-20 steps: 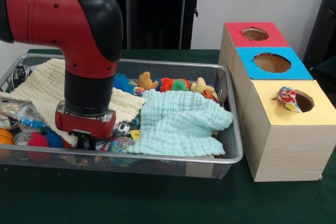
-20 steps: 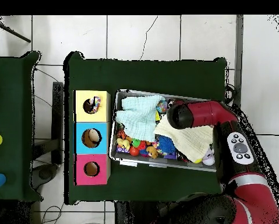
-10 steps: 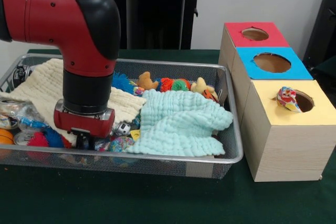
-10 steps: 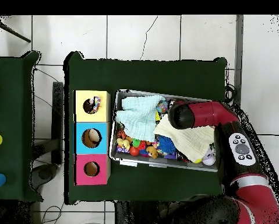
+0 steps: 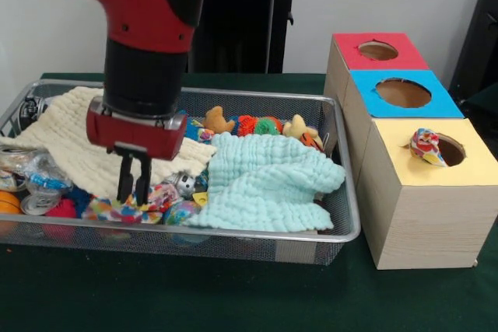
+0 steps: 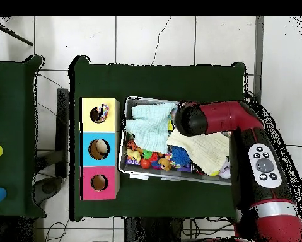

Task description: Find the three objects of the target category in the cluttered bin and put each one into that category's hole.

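Black fingers (image 5: 133, 179) closed on a multicoloured cloth among toys in wire bin (image 5: 233, 232) (no legible writing).

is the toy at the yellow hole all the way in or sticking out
Sticking out: the toy sits at the yellow box's hole rim, partly above the top.

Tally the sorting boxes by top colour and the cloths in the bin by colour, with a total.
Red-topped box: 1
Blue-topped box: 1
Yellow-topped box: 1
Mint green cloth: 1
Cream cloth: 1
Multicoloured cloth: 1
Total: 6
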Robot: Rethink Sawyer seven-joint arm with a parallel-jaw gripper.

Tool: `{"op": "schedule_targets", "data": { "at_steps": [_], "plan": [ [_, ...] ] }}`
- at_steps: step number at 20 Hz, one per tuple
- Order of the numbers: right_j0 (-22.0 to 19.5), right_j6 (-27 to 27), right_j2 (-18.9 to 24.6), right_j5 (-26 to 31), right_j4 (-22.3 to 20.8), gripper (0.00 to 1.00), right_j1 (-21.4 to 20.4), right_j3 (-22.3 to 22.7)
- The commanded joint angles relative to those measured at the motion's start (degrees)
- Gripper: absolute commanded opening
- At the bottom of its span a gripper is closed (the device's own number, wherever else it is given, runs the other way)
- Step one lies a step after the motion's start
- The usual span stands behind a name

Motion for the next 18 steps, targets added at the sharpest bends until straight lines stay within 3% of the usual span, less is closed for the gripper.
{"op": "schedule_targets", "data": {
  "at_steps": [1, 6, 12, 18],
  "plan": [
    [1.89, -7.92, 1.97, 8.31, 3.48, 0.0, -9.51, 1.65],
    [2.27, -7.47, 2.68, 7.27, 4.81, 0.0, -10.4, 2.16],
    [3.79, -6.29, 2.96, 9.81, 8.5, 0.0, -13.35, 2.65],
    [4.52, -4.28, 4.76, 15.58, 17.34, 0.0, -15.44, 4.96]
  ]
}}
